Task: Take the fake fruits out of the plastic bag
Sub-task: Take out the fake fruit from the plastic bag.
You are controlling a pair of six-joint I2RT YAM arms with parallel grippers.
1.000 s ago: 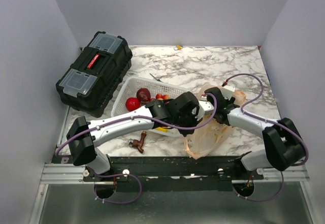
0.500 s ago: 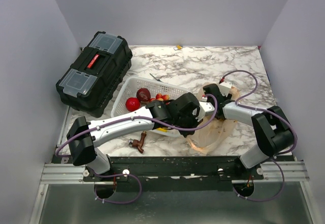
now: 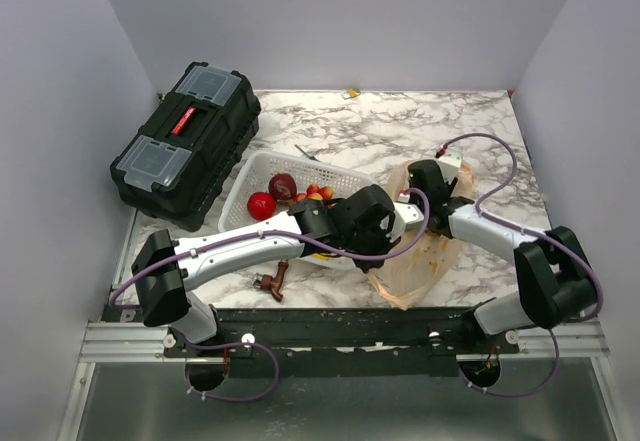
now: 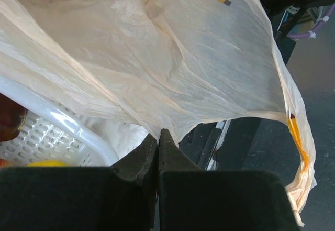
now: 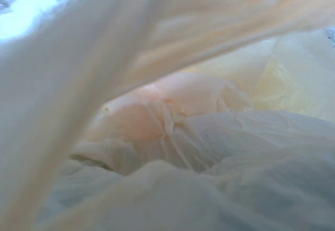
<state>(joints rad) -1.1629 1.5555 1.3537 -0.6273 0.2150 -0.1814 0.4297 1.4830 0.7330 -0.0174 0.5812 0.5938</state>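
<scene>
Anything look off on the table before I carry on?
Two things. The right gripper is buried inside the bag, so its camera shows only plastic. A small brown tap lies loose near the front edge of the table, outside the basket.

Nothing really readable here tbh; the bag (image 4: 172, 74) has a few dark printed letters at the top edge of the left wrist view, but they're cut off and too crumpled to make out
</scene>
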